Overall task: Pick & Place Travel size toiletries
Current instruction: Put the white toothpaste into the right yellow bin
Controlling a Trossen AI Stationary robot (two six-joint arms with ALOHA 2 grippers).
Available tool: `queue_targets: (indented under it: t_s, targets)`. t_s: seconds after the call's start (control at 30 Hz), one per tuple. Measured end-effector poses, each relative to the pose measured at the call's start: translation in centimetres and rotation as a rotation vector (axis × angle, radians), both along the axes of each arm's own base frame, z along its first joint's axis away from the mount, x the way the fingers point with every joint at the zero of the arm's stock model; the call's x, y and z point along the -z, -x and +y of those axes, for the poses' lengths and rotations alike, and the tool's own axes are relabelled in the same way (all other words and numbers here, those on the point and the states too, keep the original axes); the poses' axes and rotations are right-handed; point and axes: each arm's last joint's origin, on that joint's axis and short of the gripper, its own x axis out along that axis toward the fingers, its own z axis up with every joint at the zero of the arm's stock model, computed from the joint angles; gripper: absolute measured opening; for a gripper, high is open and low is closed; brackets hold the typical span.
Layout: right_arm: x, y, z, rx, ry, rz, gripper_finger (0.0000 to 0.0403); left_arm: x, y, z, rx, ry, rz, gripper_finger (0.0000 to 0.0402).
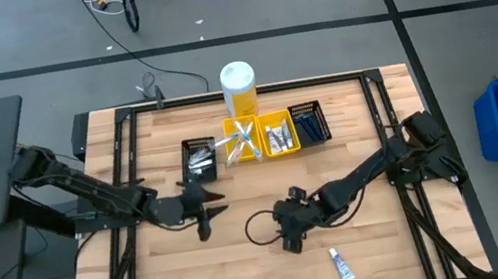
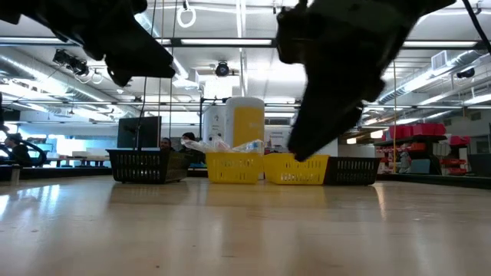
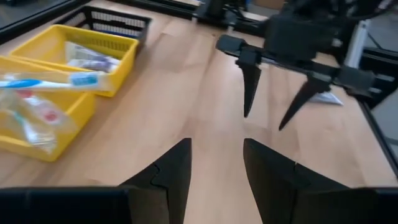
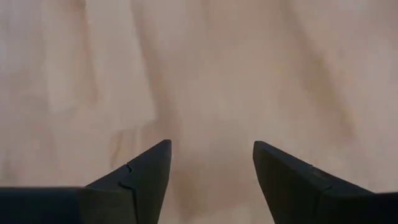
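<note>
One small white toothpaste tube (image 1: 341, 266) lies on the wooden desk (image 1: 359, 131) just nearer than the right pincer (image 1: 291, 237), which hangs wide and empty. Left pincer (image 1: 203, 218) beside it, also parted, empty. Farther off stand yellow plastic bins (image 1: 261, 137), one holding toothbrushes (image 3: 53, 80), the other toothpaste tubes.

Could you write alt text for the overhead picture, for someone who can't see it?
Two dark robot arms meet over a wooden table, left pincer and right pincer open and empty. Behind: two yellow bins between two black bins; a toothpaste tube lies apart in front.
</note>
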Motion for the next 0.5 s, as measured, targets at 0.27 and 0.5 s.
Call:
queue_targets:
  t_s: [0.27, 0.5]
  targets:
    - [0.6, 2.2, 2.4, -0.02, -0.298, 0.247, 0.026, 0.0, 0.5, -1.1, 0.022, -0.019, -0.007, 0.0155]
    - [0.6, 3.4, 4.1, -0.064, -0.497, 0.403, 0.027, 0.0, 0.5, -1.1, 0.005, -0.026, -0.011, 0.0155]
